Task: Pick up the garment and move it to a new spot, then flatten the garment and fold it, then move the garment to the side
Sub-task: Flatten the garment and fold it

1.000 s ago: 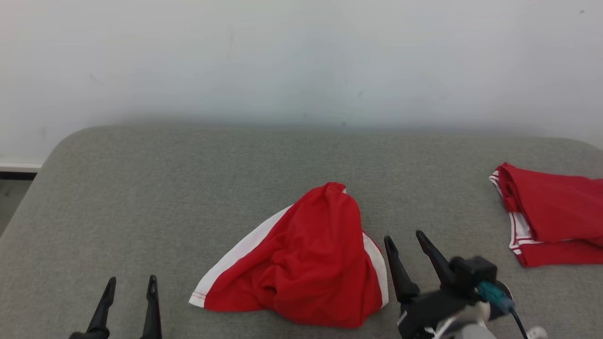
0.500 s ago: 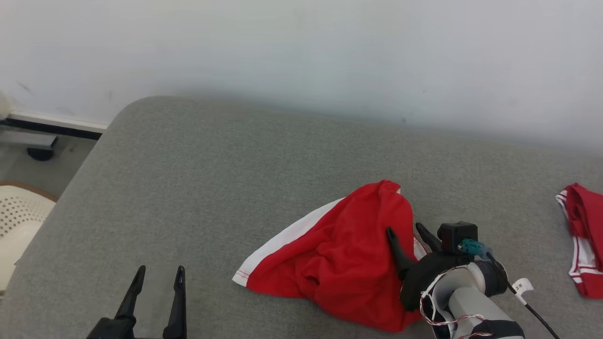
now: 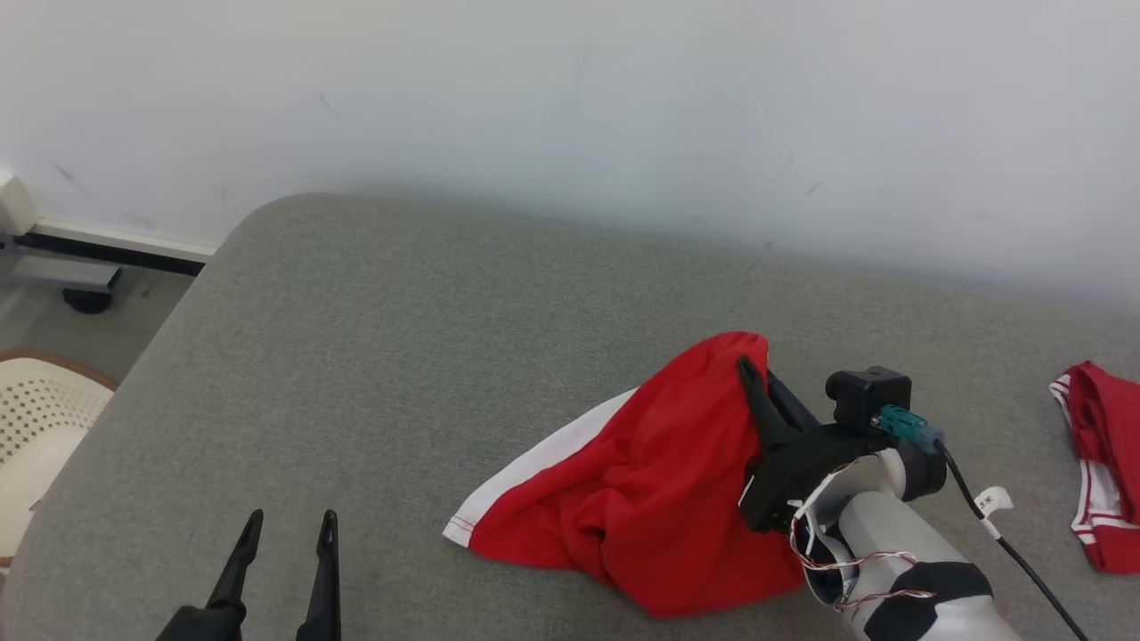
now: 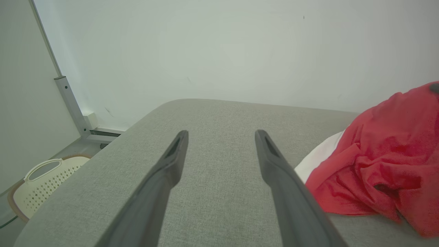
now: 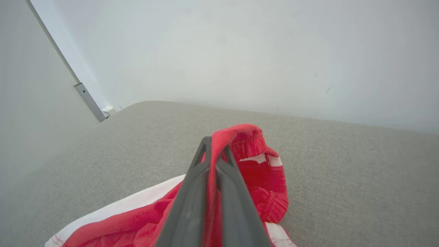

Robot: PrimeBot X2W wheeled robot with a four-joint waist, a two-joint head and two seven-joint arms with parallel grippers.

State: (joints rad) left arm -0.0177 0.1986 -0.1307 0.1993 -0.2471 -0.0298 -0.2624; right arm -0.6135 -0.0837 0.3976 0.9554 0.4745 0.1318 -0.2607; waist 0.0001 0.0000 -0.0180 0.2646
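The right tool [image 3: 757, 371] is clenched on the far fold of the crumpled red shorts [image 3: 659, 481], which lie near-right on the grey table [image 3: 445, 356], the left tool [image 3: 294, 516] hangs released, so moving, flattening and folding all apparently remain.

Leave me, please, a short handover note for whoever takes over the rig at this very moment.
Right gripper: shut on the top edge of the red garment, with fabric pinched between its fingers in the right wrist view.
Left gripper: open, holding nothing, above the grey cushion to the garment's left.
Garment: crumpled, most of it lying on the cushion, white stripe towards the left.
A second red garment lies at the right edge; leave it alone.
Done: the grasp.
Left: lift and move the garment to a new spot, flatten it, fold it, move it aside.
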